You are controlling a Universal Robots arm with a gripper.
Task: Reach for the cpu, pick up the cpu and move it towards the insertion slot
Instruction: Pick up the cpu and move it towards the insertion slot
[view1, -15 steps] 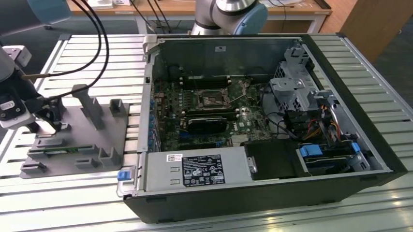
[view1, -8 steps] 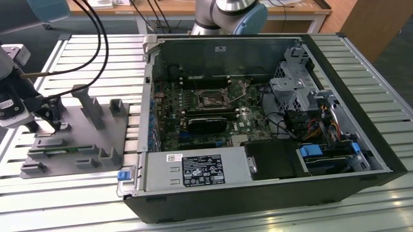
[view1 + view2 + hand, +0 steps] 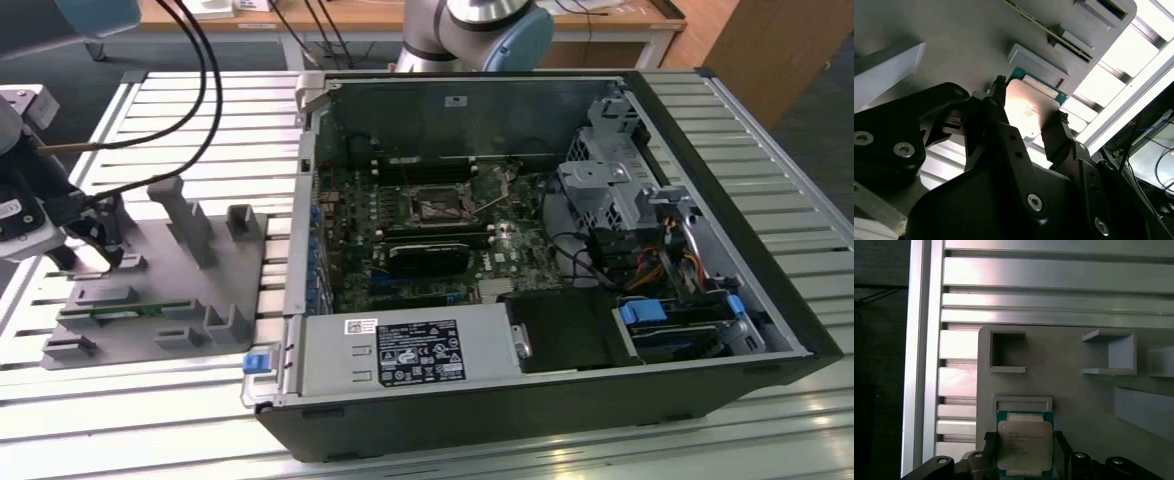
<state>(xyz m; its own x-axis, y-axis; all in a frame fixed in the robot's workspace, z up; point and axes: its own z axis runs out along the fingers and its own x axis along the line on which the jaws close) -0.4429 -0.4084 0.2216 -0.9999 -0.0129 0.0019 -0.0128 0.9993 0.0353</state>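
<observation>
The cpu (image 3: 1024,442) is held flat, shiny side up, just above a shallow pocket of the grey holder (image 3: 1064,390) on the slatted worktop (image 3: 147,410); the hand (image 3: 1024,436) is down over it, parted about as wide as the chip, one finger against each of two opposite edges in both wrist views; the chip is lifted a little. In the exterior view the socket (image 3: 438,208) sits inside the open computer case (image 3: 534,400), well apart on the exterior view's right.
</observation>
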